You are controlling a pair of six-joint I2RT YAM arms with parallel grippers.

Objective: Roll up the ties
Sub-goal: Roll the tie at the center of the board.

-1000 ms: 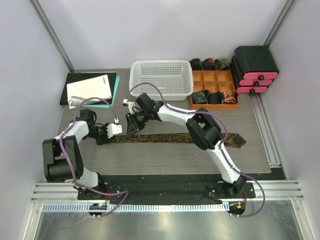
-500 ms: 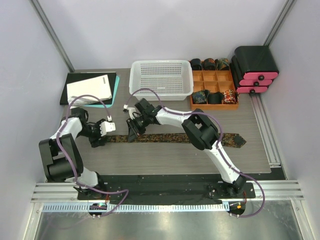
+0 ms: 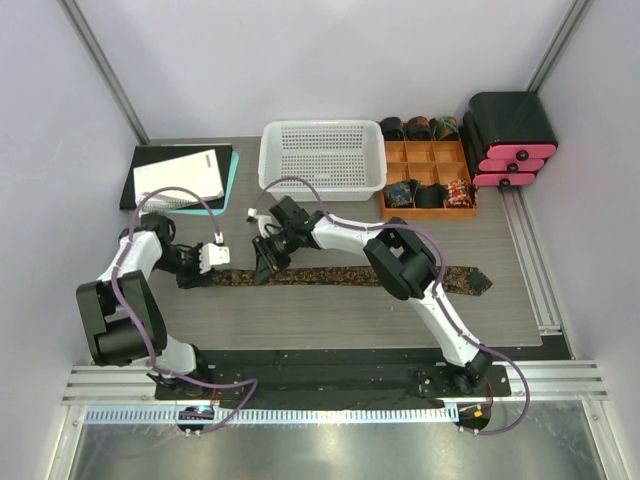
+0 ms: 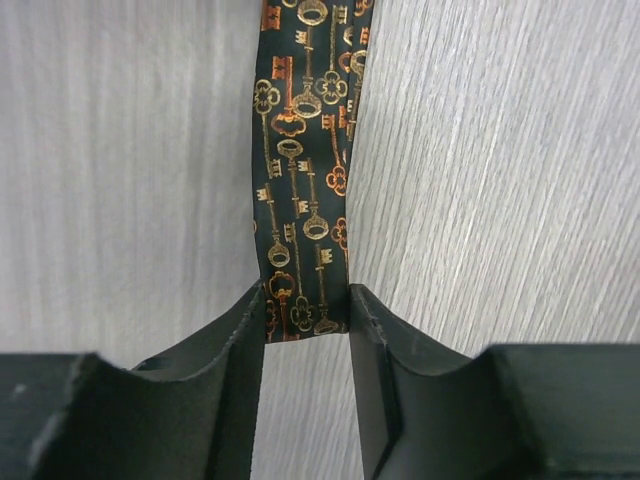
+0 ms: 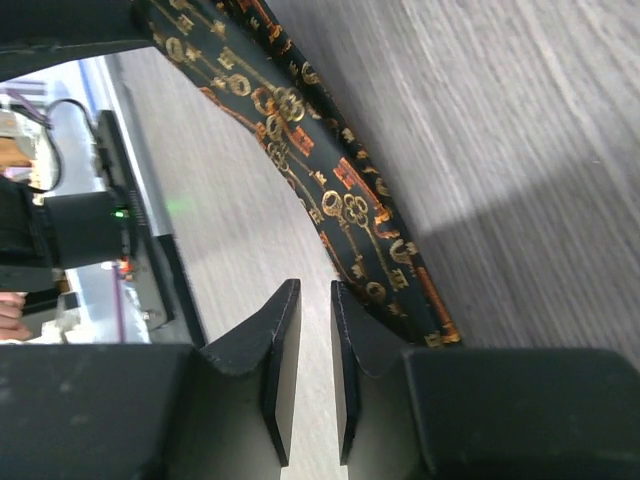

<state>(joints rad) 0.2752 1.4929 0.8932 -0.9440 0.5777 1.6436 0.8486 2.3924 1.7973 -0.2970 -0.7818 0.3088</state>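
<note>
A long dark tie [image 3: 350, 276] with a gold key pattern lies flat across the table, wide pointed end at the right. My left gripper [image 3: 207, 262] is at its narrow left end. In the left wrist view the fingers appear on either side of that end [image 4: 305, 200], and the left gripper [image 4: 305, 290] is still partly open. My right gripper [image 3: 265, 266] hovers low over the tie a little further right. Its jaws [image 5: 315, 290] stand a narrow gap apart with nothing between them, and the tie [image 5: 330, 200] runs beside the right finger.
A white mesh basket [image 3: 322, 158] stands at the back centre. Right of it is an orange compartment tray [image 3: 428, 178] holding several rolled ties, then a black and pink drawer unit [image 3: 510, 140]. A notebook with papers [image 3: 180, 178] lies at the back left.
My left gripper shifted slightly left at the tie's narrow end, its jaws staying partly open. My right gripper came down slightly onto the tie.
</note>
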